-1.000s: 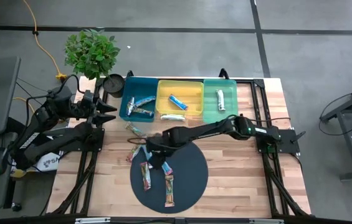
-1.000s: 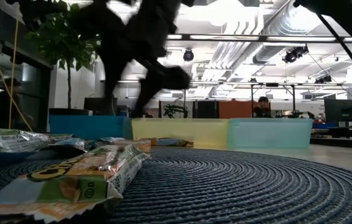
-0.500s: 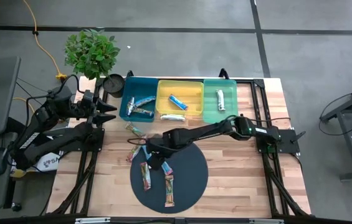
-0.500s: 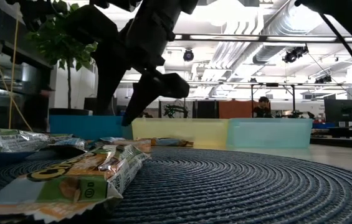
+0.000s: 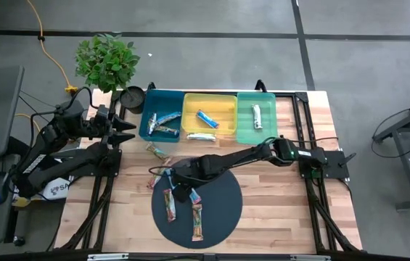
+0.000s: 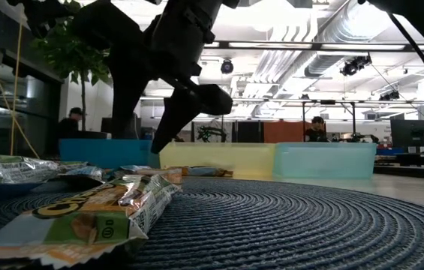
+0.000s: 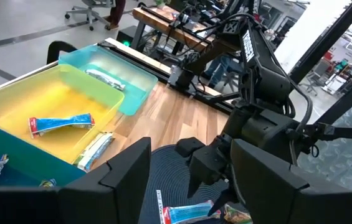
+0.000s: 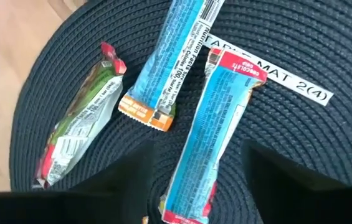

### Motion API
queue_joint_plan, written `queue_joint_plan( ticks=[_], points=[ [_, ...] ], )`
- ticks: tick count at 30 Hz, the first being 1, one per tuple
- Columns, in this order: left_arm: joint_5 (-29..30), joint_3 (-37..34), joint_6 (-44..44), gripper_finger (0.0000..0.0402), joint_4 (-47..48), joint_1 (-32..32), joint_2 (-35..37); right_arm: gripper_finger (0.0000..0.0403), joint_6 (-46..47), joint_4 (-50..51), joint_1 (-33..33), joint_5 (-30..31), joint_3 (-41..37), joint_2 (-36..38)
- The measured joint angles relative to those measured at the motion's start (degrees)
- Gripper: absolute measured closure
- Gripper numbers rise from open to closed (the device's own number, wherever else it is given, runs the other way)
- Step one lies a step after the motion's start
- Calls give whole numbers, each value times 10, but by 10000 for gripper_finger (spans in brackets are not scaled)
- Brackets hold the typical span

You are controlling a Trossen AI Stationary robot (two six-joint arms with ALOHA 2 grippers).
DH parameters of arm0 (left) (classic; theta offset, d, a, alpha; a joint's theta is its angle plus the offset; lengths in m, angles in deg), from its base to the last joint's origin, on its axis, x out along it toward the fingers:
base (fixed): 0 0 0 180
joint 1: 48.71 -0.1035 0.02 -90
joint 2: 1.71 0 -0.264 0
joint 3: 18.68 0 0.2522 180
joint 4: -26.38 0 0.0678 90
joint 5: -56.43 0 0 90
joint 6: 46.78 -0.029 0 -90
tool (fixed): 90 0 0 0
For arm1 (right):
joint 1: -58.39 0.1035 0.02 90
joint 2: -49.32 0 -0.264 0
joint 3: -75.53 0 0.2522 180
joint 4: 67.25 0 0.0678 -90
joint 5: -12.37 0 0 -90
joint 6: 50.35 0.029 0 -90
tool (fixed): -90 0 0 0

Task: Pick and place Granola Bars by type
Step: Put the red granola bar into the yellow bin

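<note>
My right gripper [image 5: 179, 188] hangs open over the far-left part of the round dark mat [image 5: 223, 192]. In the right wrist view its fingers stand on either side of a blue bar with red ends [image 8: 216, 124], above it and apart from it. A second blue bar with an orange end [image 8: 163, 62] and a red-green bar [image 8: 79, 130] lie flat beside it. The low view shows the right gripper [image 6: 189, 105] clear of the mat. Two multicolour bars [image 5: 168, 205] [image 5: 198, 221] lie on the mat's near part. My left gripper [image 7: 188, 186] waits open at the table's left edge.
Three bins stand along the far edge: blue [image 5: 162, 119], yellow [image 5: 208, 114] and green [image 5: 255, 114], each holding bars. Another bar [image 5: 154, 150] lies on the wood left of the mat. A white label strip [image 8: 269, 78] sits on the mat. A potted plant [image 5: 107, 61] stands at the far-left corner.
My right gripper has moved a little toward the table's near edge, farther over the mat, staying open. The bars have kept still.
</note>
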Motion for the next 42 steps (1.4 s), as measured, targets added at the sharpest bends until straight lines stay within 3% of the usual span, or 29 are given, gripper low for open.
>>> queue_joint_plan(
  ticks=[7, 17, 42],
  points=[
    [0, 0, 0, 183, 0, 0, 0, 174, 48, -39, 8, -20, -62, -4],
    [4, 0, 0, 183, 0, 0, 0, 178, 65, -114, 10, -35, -89, -3],
    [15, 0, 0, 183, 0, 0, 0, 328, 55, -116, 8, -47, -90, -4]
  ],
)
